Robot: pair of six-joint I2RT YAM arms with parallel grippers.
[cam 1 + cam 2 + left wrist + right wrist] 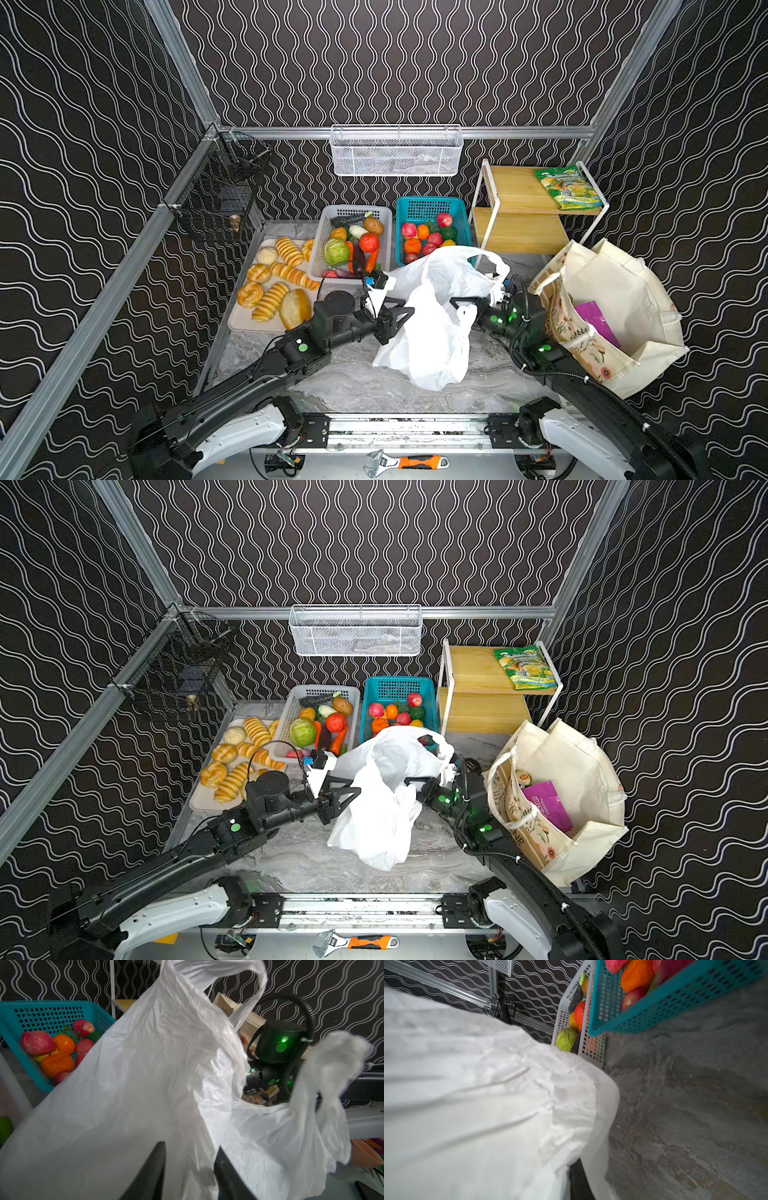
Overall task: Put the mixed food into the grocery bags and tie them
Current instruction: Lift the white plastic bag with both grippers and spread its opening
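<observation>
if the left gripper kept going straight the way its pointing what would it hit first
The white plastic bag: its film hangs right in front of the open left gripper and fills the wrist view ahead. Behind the film probably comes the right arm, but depth there is unclear.

white plastic bag (432, 332): contents hidden | right hand (462, 306): fingertips buried under film in wrist view | left hand (190, 1145): finger roots cut off at frame edge | canvas tote (582, 762): lettering mostly hidden
</observation>
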